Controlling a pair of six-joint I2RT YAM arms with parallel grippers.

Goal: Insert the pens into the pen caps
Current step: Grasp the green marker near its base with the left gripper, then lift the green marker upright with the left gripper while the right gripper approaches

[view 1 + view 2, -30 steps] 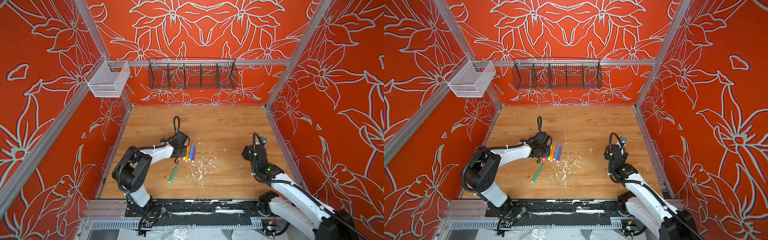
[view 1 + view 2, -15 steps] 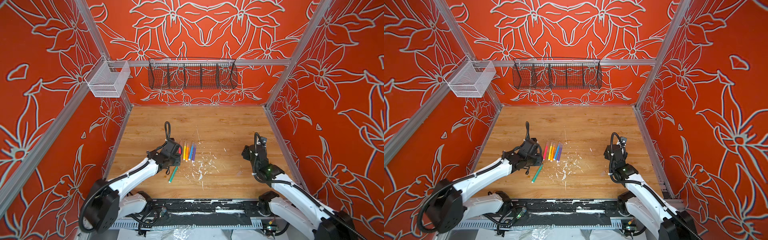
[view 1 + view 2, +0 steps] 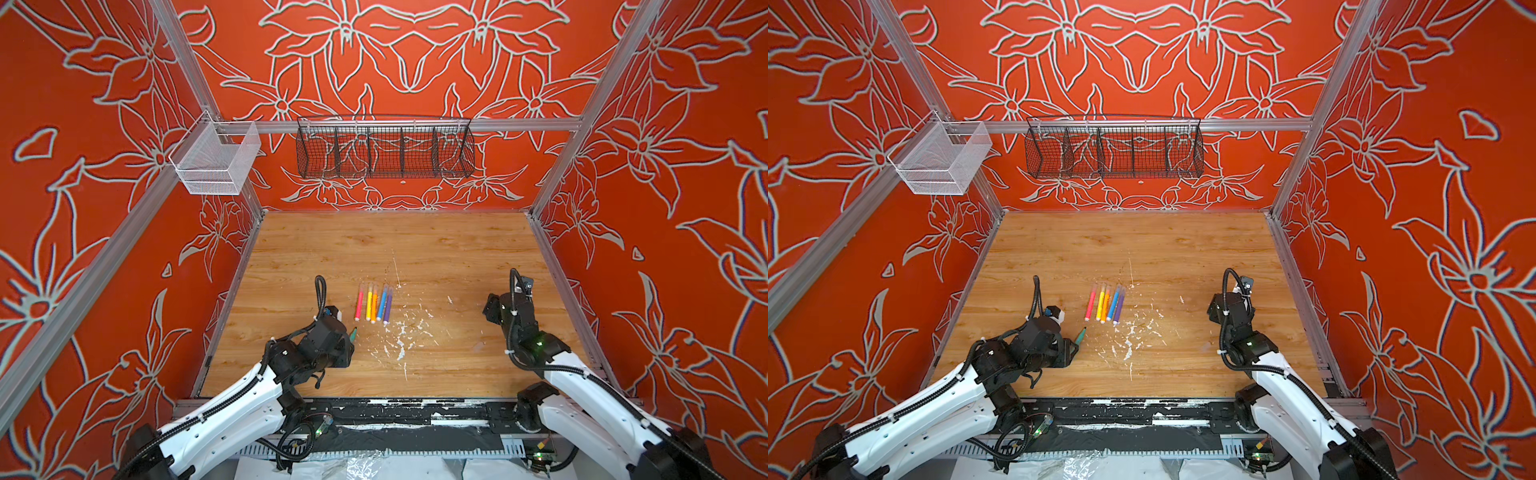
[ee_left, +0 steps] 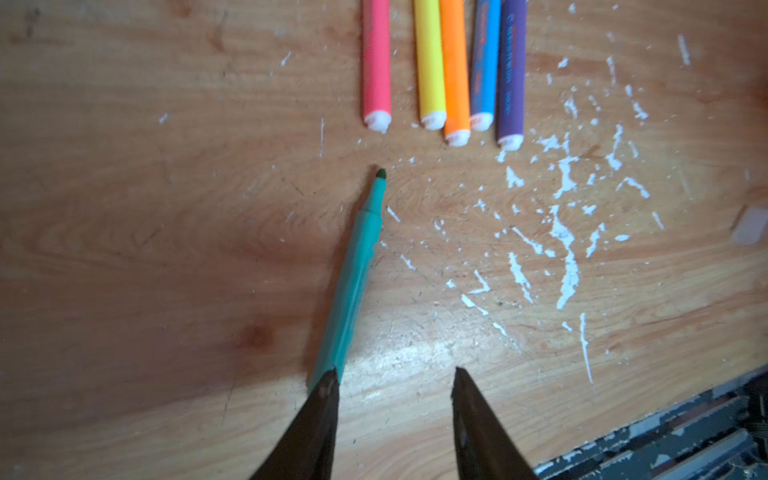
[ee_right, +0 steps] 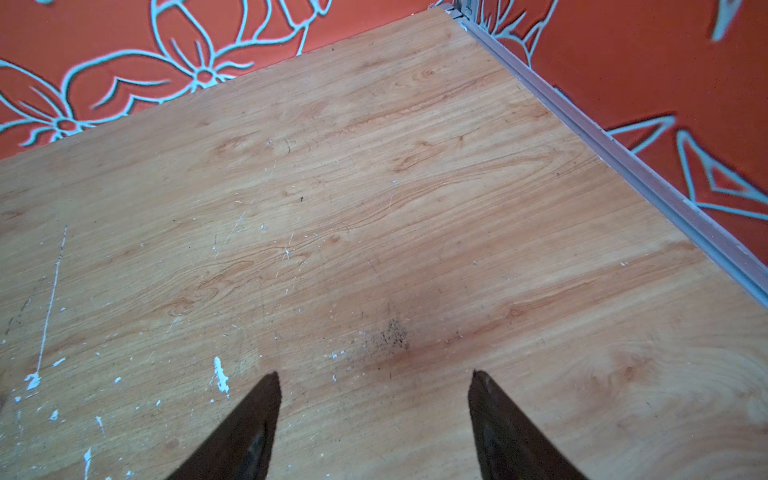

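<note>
Green pen (image 4: 353, 266) lies on the table (image 4: 166, 208) just ahead of your left tool (image 4: 393, 370), rear end under one jaw, not between the two, long axis pointing away from it. Its jaws stand partly apart, empty; your right tool (image 5: 374, 374), wide, empty, is farther off.

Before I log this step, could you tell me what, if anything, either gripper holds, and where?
Nothing is held: the left gripper is open beside the green pen, the right gripper open and empty.
</note>
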